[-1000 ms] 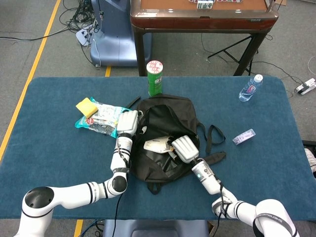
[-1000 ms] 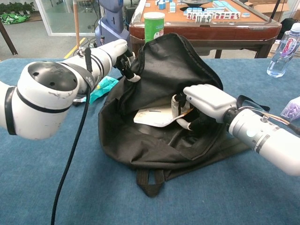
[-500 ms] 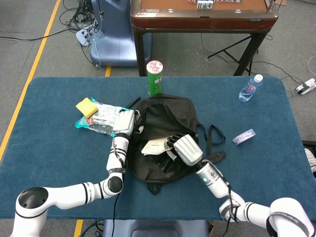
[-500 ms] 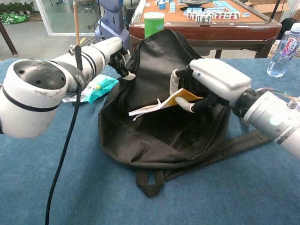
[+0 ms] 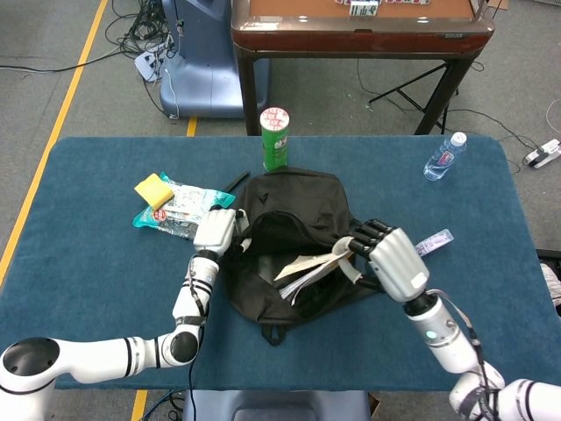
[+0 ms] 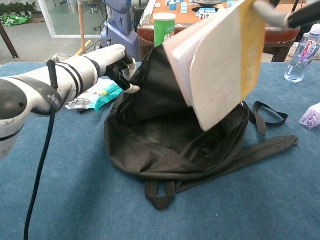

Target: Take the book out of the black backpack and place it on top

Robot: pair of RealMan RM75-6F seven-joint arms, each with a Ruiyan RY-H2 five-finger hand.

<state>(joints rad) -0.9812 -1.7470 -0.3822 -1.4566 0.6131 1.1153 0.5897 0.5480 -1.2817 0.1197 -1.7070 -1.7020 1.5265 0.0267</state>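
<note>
The black backpack (image 5: 294,210) (image 6: 165,145) lies open on the blue table. My right hand (image 5: 390,259) holds the book (image 5: 311,267) (image 6: 220,62), a thin white one with a yellow edge, lifted clear above the bag's mouth. In the chest view the book hangs tilted and only the tips of the right hand's fingers (image 6: 272,11) show at the top edge. My left hand (image 5: 219,230) (image 6: 117,67) grips the left rim of the backpack's opening and keeps it raised.
A green can (image 5: 275,139) stands behind the bag. A yellow sponge (image 5: 154,189) and a snack packet (image 5: 180,209) lie to the left. A water bottle (image 5: 444,156) and a small clear packet (image 5: 433,242) sit to the right. The bag's straps (image 6: 270,117) trail right.
My right hand has lifted the book up and to the right, out of the backpack. The left hand keeps its hold on the bag's rim and has shifted slightly.
</note>
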